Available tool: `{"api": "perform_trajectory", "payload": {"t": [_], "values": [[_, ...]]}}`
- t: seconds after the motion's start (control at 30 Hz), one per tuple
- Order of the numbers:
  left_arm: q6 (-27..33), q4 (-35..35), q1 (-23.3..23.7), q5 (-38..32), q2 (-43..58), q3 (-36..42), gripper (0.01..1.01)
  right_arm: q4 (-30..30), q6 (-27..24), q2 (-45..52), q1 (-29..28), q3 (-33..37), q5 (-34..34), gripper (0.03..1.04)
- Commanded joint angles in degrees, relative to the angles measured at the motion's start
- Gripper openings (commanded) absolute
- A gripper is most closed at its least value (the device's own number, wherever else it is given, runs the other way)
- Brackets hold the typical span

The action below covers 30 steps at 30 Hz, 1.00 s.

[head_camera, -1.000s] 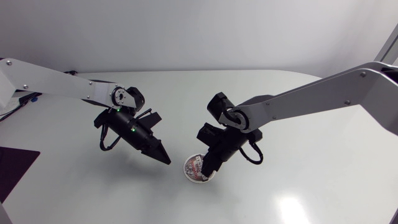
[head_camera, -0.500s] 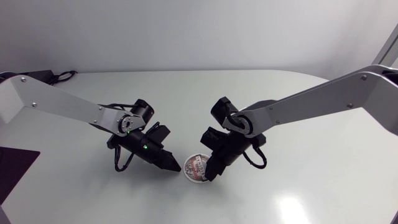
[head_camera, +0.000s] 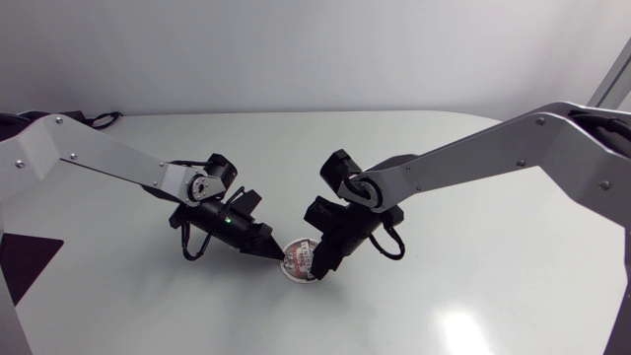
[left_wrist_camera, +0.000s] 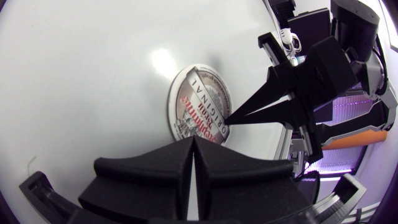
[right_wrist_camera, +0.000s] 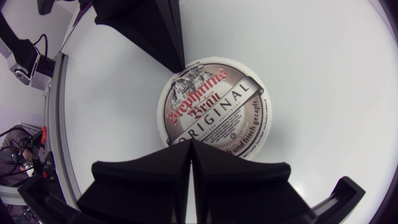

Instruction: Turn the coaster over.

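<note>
I see the round cardboard coaster with red-and-black print point(head_camera: 301, 260) lying print-up on the white table point(head_camera: 473, 286), between my two arms. My left gripper point(head_camera: 275, 255) has its fingers pressed together on nothing, its tip at one edge of the coaster. My right gripper point(head_camera: 319, 269), likewise clenched empty, sits at the opposite edge.

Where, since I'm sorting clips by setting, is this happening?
Likely a robotics lab bench: a left arm and right arm reach over a plain white table, working one printed coaster.
</note>
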Motion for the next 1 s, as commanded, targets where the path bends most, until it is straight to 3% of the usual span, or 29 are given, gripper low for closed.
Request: {"api": "perform_trajectory", "payload": {"t": [0.0, 0.3, 0.63, 0.97], "values": [[-3.3, 0.0, 0.1, 1.1, 2.2, 1.9, 0.033, -0.6, 0.1, 3.8, 0.1, 0.2, 1.3, 0.04], [-7.4, 0.3, 2.4, -1.1, 1.1, 2.4, 0.161, -1.5, -0.7, 4.8, -0.6, 2.0, 1.3, 0.04], [-8.7, 0.2, 4.1, -2.4, -2.8, 2.7, 0.159, -4.6, -2.3, -2.2, -3.4, 1.6, 0.8, 0.04], [-8.8, 0.3, 3.8, -3.1, -2.6, 2.5, 0.159, -3.6, -3.3, -1.5, -4.4, 0.2, 0.7, 0.04]]}}
